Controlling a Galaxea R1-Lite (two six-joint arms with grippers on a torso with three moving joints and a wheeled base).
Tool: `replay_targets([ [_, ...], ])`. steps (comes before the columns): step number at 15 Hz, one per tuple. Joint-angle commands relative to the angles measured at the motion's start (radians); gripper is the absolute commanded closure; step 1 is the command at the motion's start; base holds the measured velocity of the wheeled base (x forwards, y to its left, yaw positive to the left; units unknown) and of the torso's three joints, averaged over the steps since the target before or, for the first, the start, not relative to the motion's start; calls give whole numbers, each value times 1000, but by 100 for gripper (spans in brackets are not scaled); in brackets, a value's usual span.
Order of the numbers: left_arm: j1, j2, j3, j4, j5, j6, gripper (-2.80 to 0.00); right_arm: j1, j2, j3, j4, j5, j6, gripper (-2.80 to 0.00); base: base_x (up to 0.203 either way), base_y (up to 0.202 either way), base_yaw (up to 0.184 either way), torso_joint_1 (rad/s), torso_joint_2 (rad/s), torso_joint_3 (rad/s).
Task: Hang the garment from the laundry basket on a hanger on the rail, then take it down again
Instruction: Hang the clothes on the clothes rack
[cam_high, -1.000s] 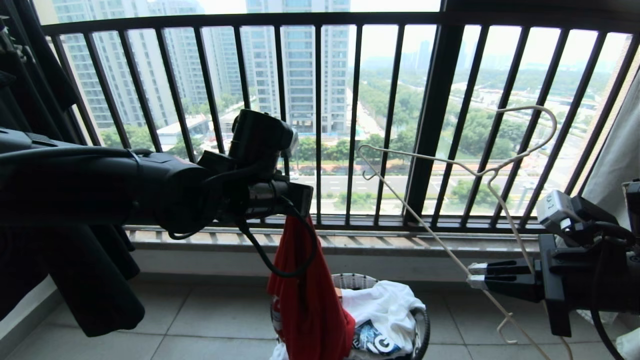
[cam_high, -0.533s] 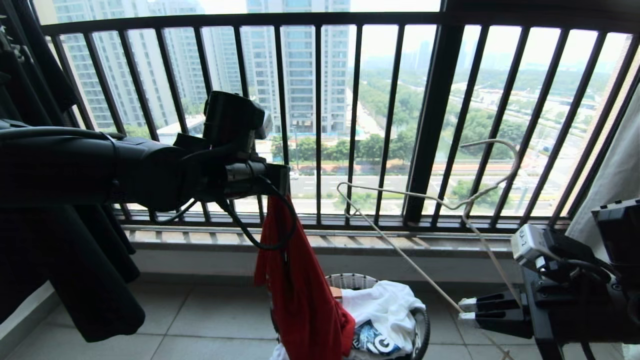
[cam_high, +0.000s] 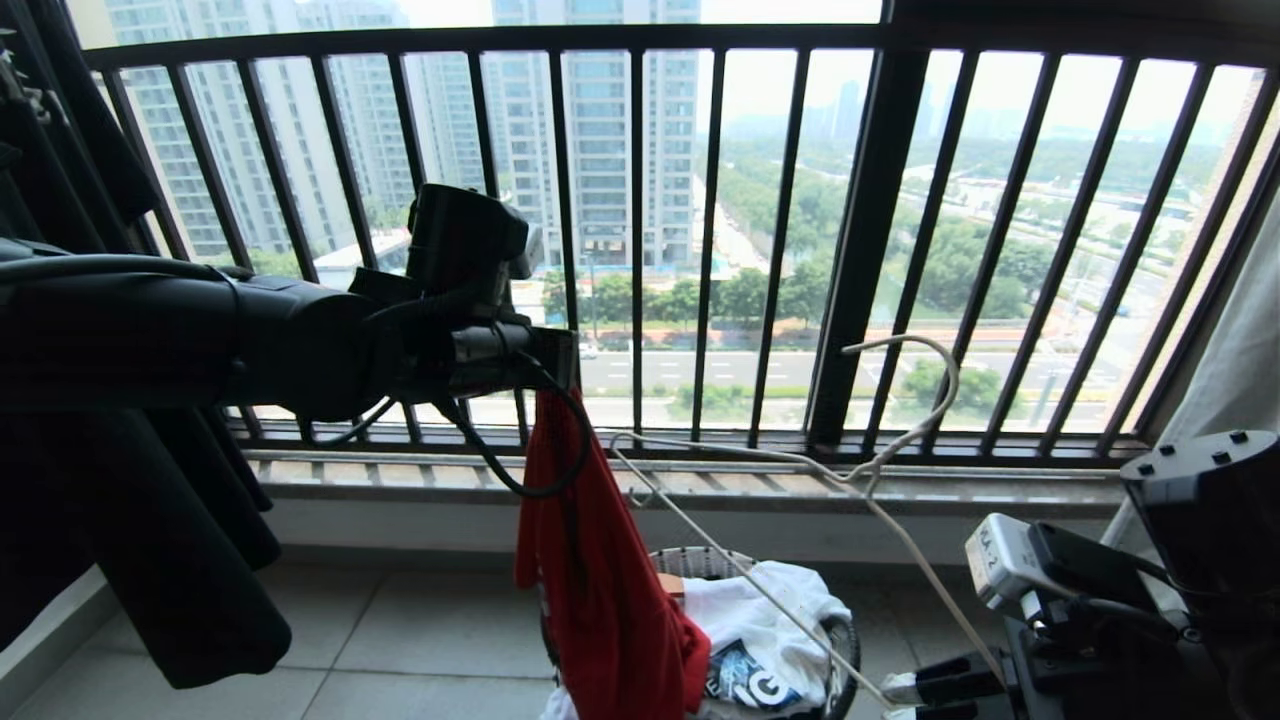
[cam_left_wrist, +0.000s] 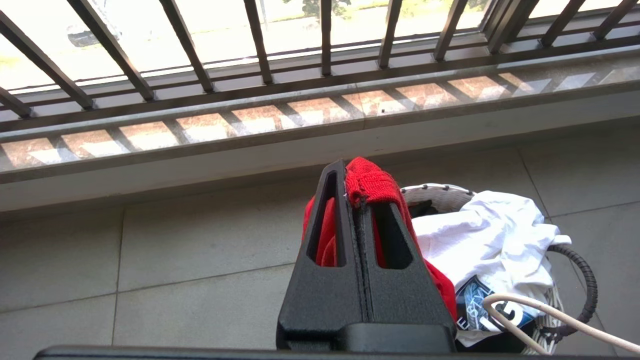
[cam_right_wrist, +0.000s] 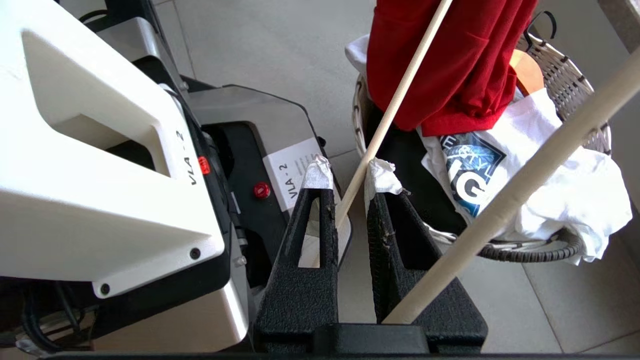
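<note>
Balcony railing (cam_high: 640, 230) behind, tiled floor below. One red garment (cam_high: 600, 580) hangs clamped in left gripper (cam_left_wrist: 357, 200) above one laundry basket (cam_high: 845, 650). One hanger (cam_high: 800, 470), pinched narrow in right gripper (cam_right_wrist: 345, 180), tilts just beside it. Open floor left.

**Red shirt lifted above the basket, hanger alongside**

The left gripper (cam_high: 545, 375) holds the garment (cam_high: 600, 580) pinched at its top, so the red cloth hangs down into the laundry basket (cam_high: 845, 665). Right of the basket, the right gripper (cam_high: 900, 692) grips the hanger (cam_high: 800, 455), tilted, its hook before the window railing (cam_high: 870, 250).
</note>
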Motion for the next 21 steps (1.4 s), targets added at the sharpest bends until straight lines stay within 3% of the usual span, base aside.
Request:
replay_targets([
  [1, 0, 6, 1, -1, 2, -1, 0, 54, 10, -1, -2, 4, 32, 0, 0, 0, 0, 0, 0, 0],
  [5, -2, 4, 1, -1, 1, -2, 0, 106, 25, -44, -14, 3, 198, 0, 0, 0, 0, 0, 0, 0],
  [9, -11, -3, 3, -1, -3, -9, 0, 130, 38, -50, -15, 4, 222, 0, 0, 0, 0, 0, 0, 0],
  [11, -17, -6, 3, -1, -4, -12, 0, 147, 41, -65, -15, 4, 279, 0, 0, 0, 0, 0, 0, 0],
  [21, -88, -34, 26, 2, -9, -53, 0, 143, 68, -88, -21, -1, 320, 0, 0, 0, 0, 0, 0, 0],
])
